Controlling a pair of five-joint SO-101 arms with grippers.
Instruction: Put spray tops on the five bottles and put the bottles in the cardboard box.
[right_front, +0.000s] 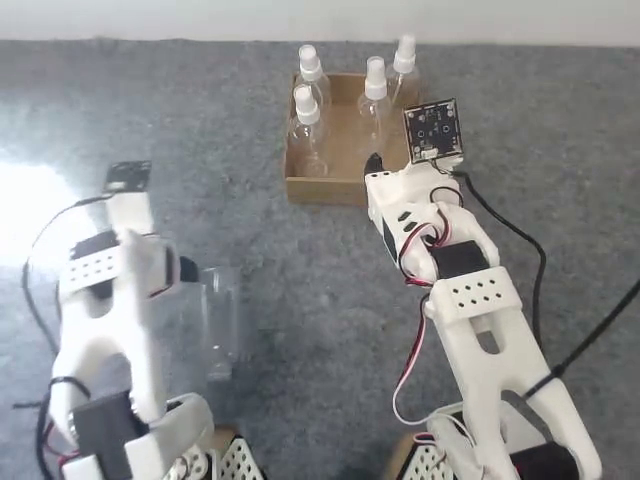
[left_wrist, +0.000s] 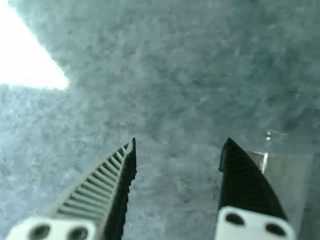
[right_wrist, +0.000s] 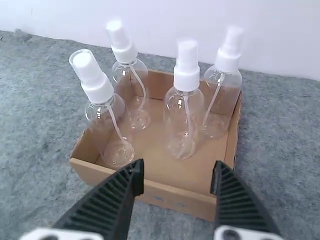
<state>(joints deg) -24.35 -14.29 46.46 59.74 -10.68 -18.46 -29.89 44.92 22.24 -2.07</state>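
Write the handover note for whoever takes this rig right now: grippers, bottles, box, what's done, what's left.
Left gripper: open, empty, over the grey mat.
Right gripper: open, empty, just in front of the cardboard box.
Things: four bottles stand upright in the box, each with a spray top on.
Done: four of five capped and boxed.
Left: the fifth bottle. A clear thing sits on the mat close by the left gripper; I cannot tell whether it is that bottle, or whether it has a top.
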